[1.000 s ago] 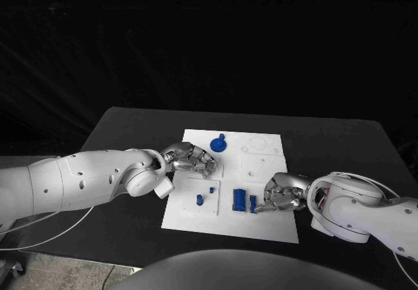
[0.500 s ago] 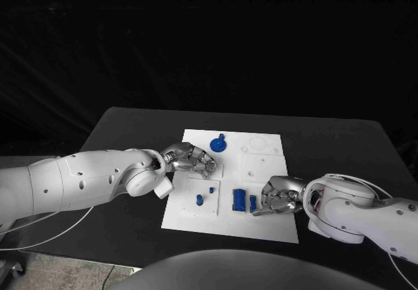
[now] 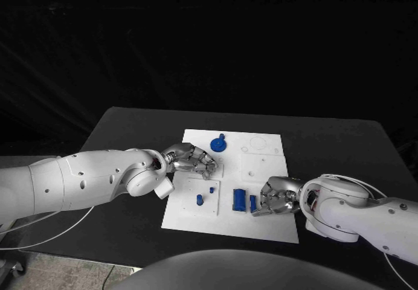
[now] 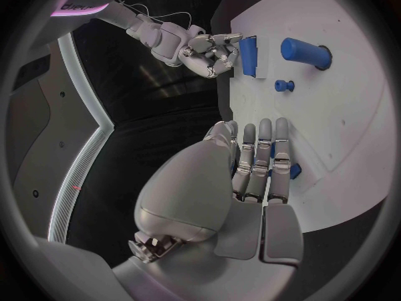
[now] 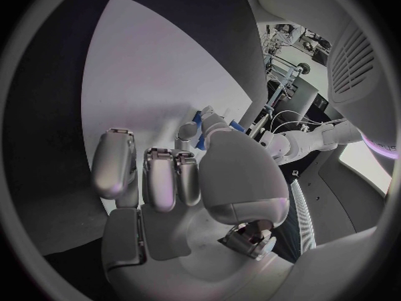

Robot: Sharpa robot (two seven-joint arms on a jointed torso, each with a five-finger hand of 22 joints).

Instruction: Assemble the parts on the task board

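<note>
The white task board [image 3: 261, 229] lies mid-table. My left hand [image 3: 192, 160] hovers over its left half, fingers laid together over a small blue part [image 4: 294, 171] that peeks out beside them. My right hand [image 3: 277, 196] is at the board's near right, its fingers [image 5: 190, 135] curled just right of a narrow blue part [image 3: 254, 202] that lies on the board, also visible as the narrow blue part [image 4: 248, 52]. A wider blue block [image 3: 238, 199] lies just left of it. Two small blue pegs [image 3: 212, 190] [image 3: 199, 199] stand nearby. A round blue part [image 3: 218, 144] sits at the far edge.
The board's far right quarter has pale recessed outlines [image 3: 258, 145]. Black table [image 3: 130, 139] surrounds the board on all sides. A thin cable [image 3: 61, 232] trails off the table's left edge under my left arm.
My right hand has crept left across the board and closed in on the narrow blue part. The left hand and the other parts have stayed put.
</note>
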